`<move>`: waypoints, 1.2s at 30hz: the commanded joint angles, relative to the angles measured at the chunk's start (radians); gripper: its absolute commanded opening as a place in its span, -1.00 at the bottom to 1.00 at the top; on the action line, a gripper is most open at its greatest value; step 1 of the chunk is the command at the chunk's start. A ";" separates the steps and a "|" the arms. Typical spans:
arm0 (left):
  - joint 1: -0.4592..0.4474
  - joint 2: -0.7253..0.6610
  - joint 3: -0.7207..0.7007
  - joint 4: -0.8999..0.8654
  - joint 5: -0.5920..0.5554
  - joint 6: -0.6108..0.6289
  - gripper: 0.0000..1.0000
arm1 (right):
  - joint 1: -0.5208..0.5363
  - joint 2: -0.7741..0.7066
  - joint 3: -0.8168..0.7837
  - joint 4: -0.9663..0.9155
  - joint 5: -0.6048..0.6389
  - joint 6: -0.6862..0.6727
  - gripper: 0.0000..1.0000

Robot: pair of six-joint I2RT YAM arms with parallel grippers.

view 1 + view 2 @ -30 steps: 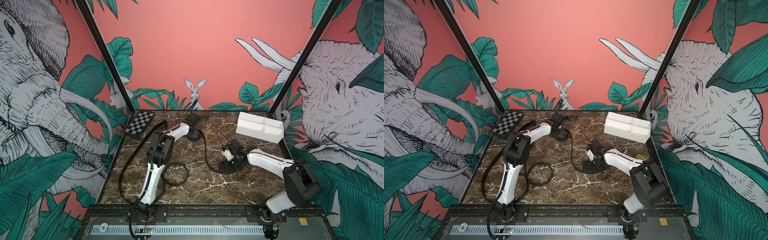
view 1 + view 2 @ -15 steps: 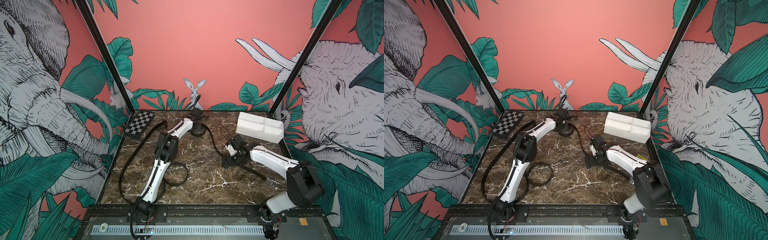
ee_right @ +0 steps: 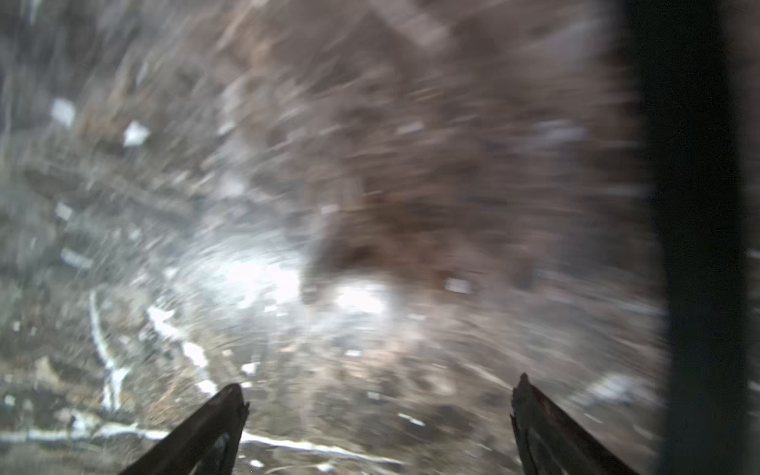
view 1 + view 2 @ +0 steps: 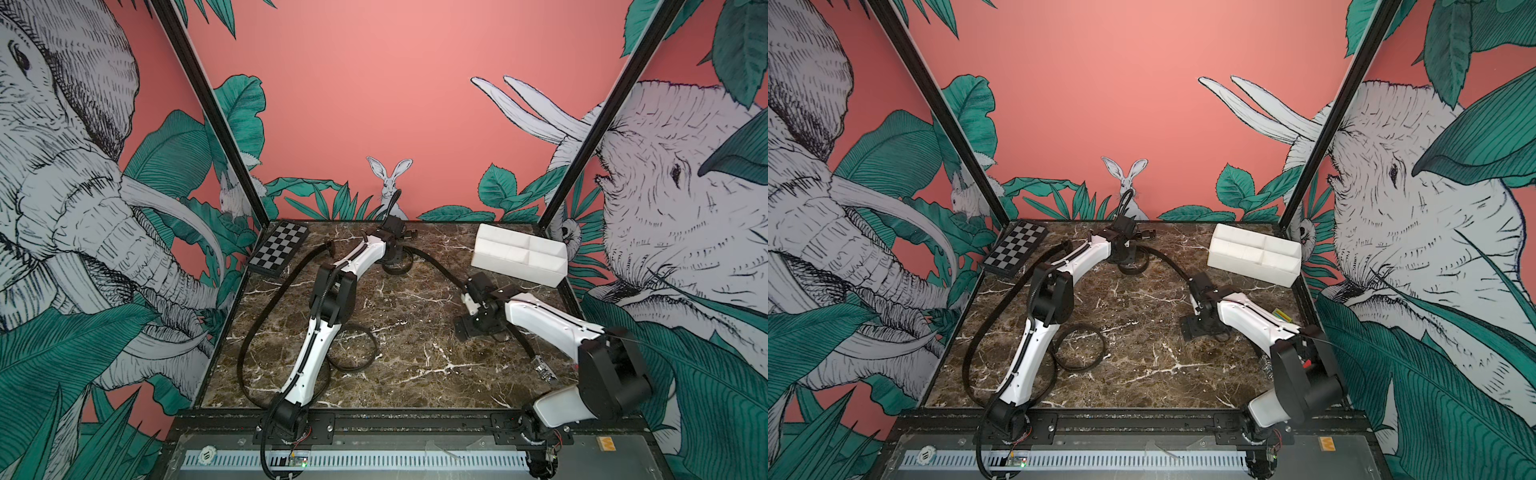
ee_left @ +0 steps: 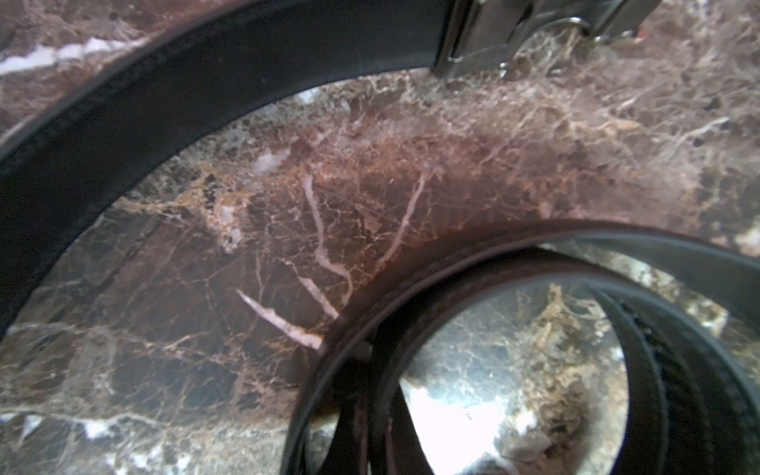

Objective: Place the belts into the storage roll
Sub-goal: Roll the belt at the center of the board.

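We see the belts as flat, narrow, matte black straps, all lying on the marble tabletop [image 4: 415,374] and apart from the box [image 4: 515,270]. The box is white and low-walled, split into four compartments, and sits askew at the far right corner.

The left end effector [image 4: 394,265] points down into a small coil [image 4: 395,273] near the far edge. It is closed. In the left wrist view its dark fingertips [image 5: 353,427] meet at the coil's inner turn and seem to pinch it. That view also shows a wide strap [image 5: 164,103] curving past, ending in a metal buckle [image 5: 514,37].

In both top views an arc [image 4: 436,264] [image 4: 1169,259] of belt runs from beside the coil toward the right end effector [image 4: 478,328] and passes under that arm. A silver buckle [image 4: 544,368] lies by the tabletop's right edge. A long strap [image 4: 270,309] sweeps down the left side, and a loose loop [image 4: 376,351] lies beside the left arm. We cannot tell which pieces join.

The right end effector hovers open over bare marble, its fingers [image 3: 222,419] wide apart. Its wrist view is blurred.
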 commanded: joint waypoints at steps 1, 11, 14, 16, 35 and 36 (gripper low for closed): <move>0.010 0.056 -0.064 -0.112 0.031 -0.003 -1.00 | -0.110 -0.014 -0.008 -0.057 0.128 0.034 0.98; 0.010 0.052 -0.072 -0.104 0.048 -0.002 -1.00 | -0.310 0.088 -0.072 0.026 0.116 0.087 0.89; 0.002 0.048 -0.079 -0.102 0.083 -0.013 -1.00 | -0.307 0.117 -0.090 0.036 0.042 0.077 0.73; -0.012 0.039 -0.097 -0.087 0.093 -0.021 -1.00 | -0.295 0.126 -0.114 0.053 -0.056 0.082 0.38; -0.050 0.112 0.023 -0.151 0.095 -0.031 -1.00 | 0.343 0.495 0.343 0.261 -0.480 0.383 -0.14; -0.050 0.111 0.023 -0.153 0.094 -0.032 -1.00 | 0.355 0.513 0.388 0.235 -0.494 0.363 -0.05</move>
